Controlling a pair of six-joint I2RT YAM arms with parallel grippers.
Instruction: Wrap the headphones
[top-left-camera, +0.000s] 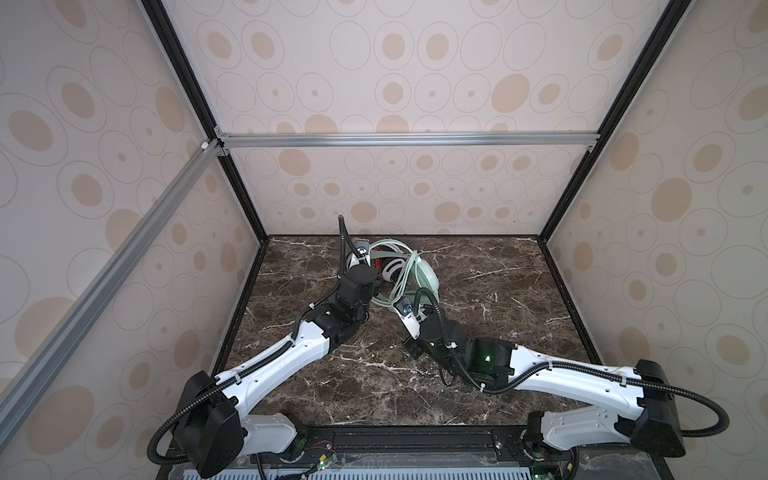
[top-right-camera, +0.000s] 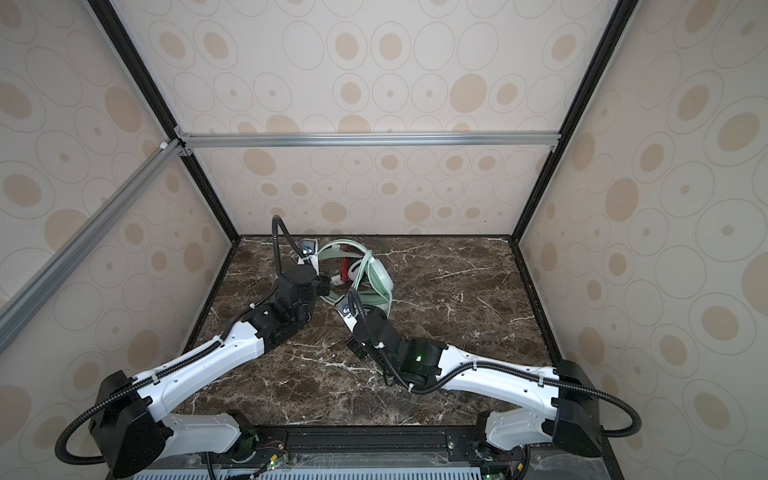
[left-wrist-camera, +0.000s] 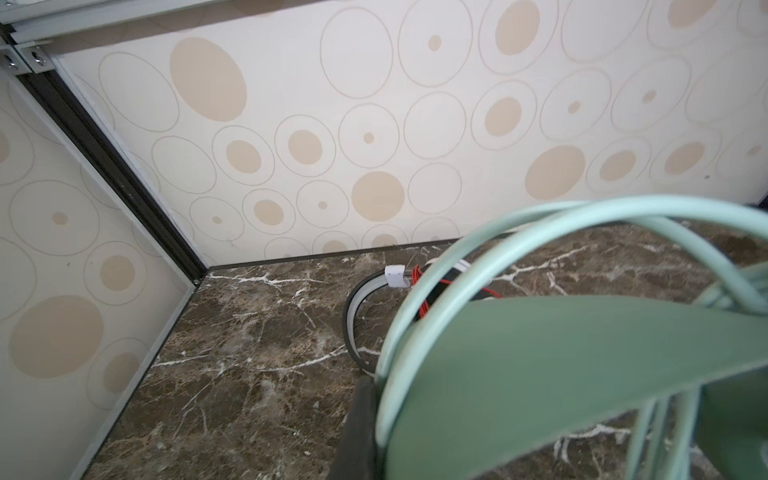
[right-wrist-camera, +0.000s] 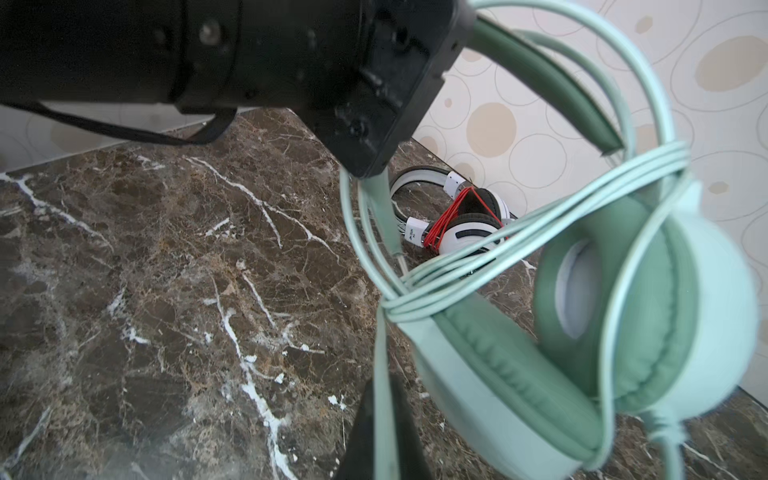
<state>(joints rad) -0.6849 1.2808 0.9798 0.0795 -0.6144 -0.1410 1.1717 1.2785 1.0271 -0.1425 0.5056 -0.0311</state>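
Observation:
The pale mint-green headphones (right-wrist-camera: 648, 316) hang above the marble table, their green cord (right-wrist-camera: 478, 266) looped several times round the ear cups; they also show in both top views (top-left-camera: 428, 276) (top-right-camera: 380, 276). My left gripper (top-right-camera: 328, 282) is shut on their headband (left-wrist-camera: 540, 374), with one finger (left-wrist-camera: 357, 424) showing beside it. My right gripper (right-wrist-camera: 383, 386) is shut on a strand of the green cord (right-wrist-camera: 382, 415) just in front of the cups. The white headphones (right-wrist-camera: 469, 226) with black pads and red cord wound round them lie behind on the table (top-left-camera: 392, 270).
The back wall stands close behind both headsets, and the left back corner post (left-wrist-camera: 124, 174) is near the left arm. Both arms meet at the middle back of the marble table (top-left-camera: 498, 332).

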